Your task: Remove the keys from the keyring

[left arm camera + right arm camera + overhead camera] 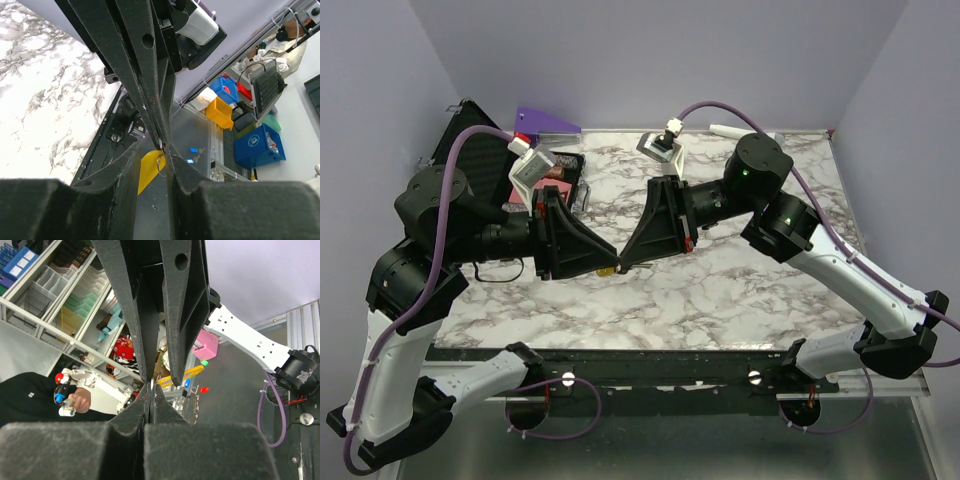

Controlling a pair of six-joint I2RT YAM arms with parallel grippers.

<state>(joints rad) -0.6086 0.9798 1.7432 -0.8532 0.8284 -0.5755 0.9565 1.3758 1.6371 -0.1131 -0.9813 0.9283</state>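
Keys (150, 167): a tiny yellow-orange bunch held up in the air over the middle of the counter, right where the two arms' tips meet; no key has come loose.
Counter (720, 300): marble-patterned, well below the bunch, which does not touch it.
Left tool (152, 150): fingers a little apart, with the yellow piece and the ring showing in the gap. Whether the fingers press on them cannot be told from these views.
Right tool (151, 387): fingers together, tips meeting the left tool's tips head-on. Something pale sits at the pinch, too small to name.
Keyring (160, 161): a thin wire loop just beside the yellow piece, at the inner face of one left finger.
Step in hand: probably the two-handed hold, one side steadying the ring and the other working at a key.
Next move calls for: a small, careful pull or twist along the loop with firm opposing grips, as the parts are so small that a slip could drop the bunch.
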